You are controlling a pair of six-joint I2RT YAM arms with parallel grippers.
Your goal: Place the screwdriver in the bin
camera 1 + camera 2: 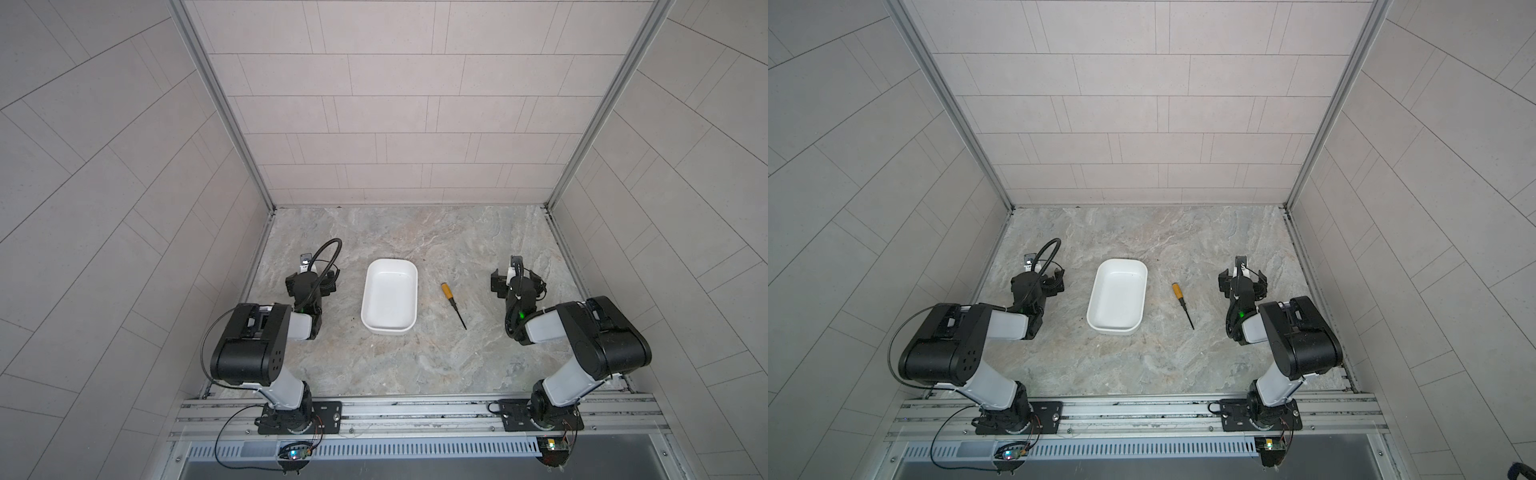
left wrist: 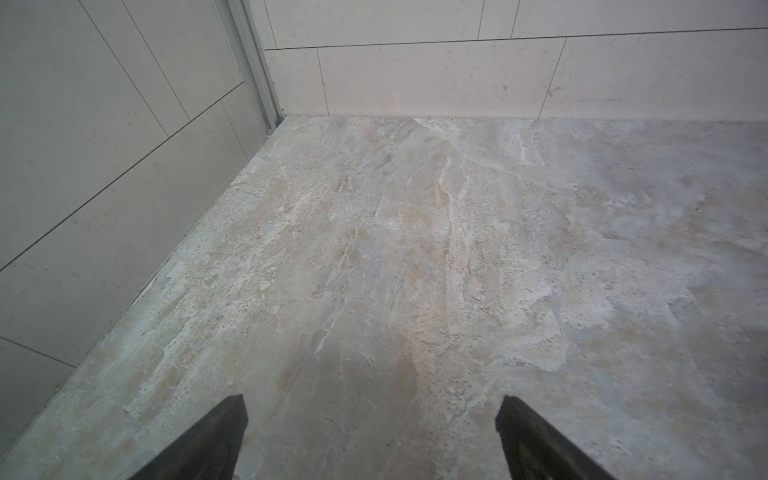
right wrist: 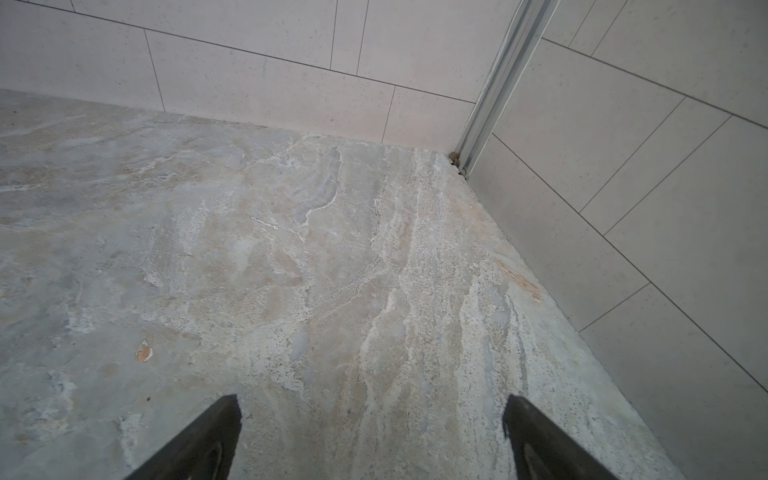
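At the left of the table (image 1: 415, 361), item one: the left tool (image 1: 311, 279) is being held wide, with nothing between its jaws, near the side wall (image 1: 124, 249) and left of the bin.

Item two: the bin (image 1: 390, 299), white, shallow and empty, is sitting near the middle of the table, its long side running away from the robot.

Item three: the screwdriver (image 1: 453, 304) is lying flat on the table between the bin and the right tool, near the bin but not touching it. The yellow handle is pointing away from the robot and the thin shaft is slanting toward it.

Item four: the right tool (image 1: 518, 283) is being held wide and empty, well apart from the screwdriver. Only bare table is being shown in its wrist view.

Step judged in hand: the reach, not yet begun. It is being advised that the right tool be turned so its jaws straddle the handle crosswise, lowered close to the table, and closed on the thicker handle. The slim shaft is being judged likely to slip or roll.
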